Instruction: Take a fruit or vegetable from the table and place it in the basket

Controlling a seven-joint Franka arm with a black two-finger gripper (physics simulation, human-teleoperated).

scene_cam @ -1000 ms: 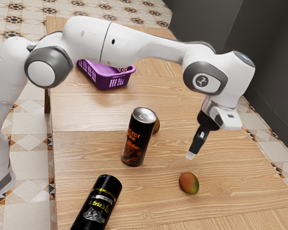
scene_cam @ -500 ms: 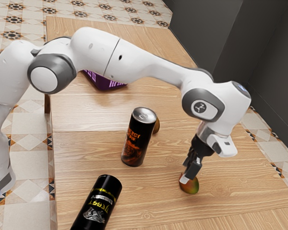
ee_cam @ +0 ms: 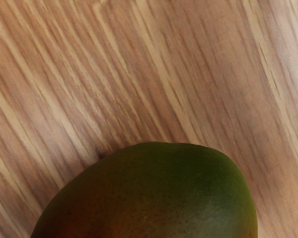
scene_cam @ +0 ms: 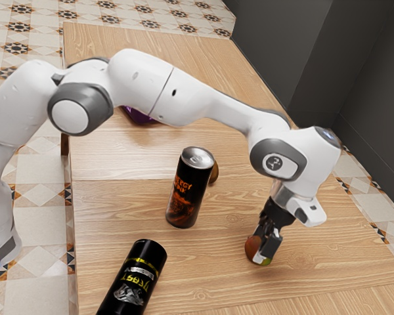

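Observation:
My gripper (scene_cam: pixel 261 250) is low over the table at the reddish-green mango (scene_cam: pixel 251 245) and covers part of it in the exterior view. Whether it grips the fruit cannot be told. In the wrist view the mango (ee_cam: pixel 159 198) lies large and close under the hand, green on one side and reddish on the other. A second brownish fruit (scene_cam: pixel 215 173) peeks out from behind the upright can. Most of the purple basket (scene_cam: pixel 137 117) is hidden behind the arm, toward the table's far part.
A black and orange energy drink can (scene_cam: pixel 186 193) stands upright between the second fruit and the exterior view's left. Another black can (scene_cam: pixel 132 279) with yellow lettering is nearer the camera. The wooden table (scene_cam: pixel 118 157) has its edge along the exterior view's left.
My hand has come down from above the mango to the fruit itself. The arm has lowered too and now covers more of the basket. Mango and cans have not visibly moved.

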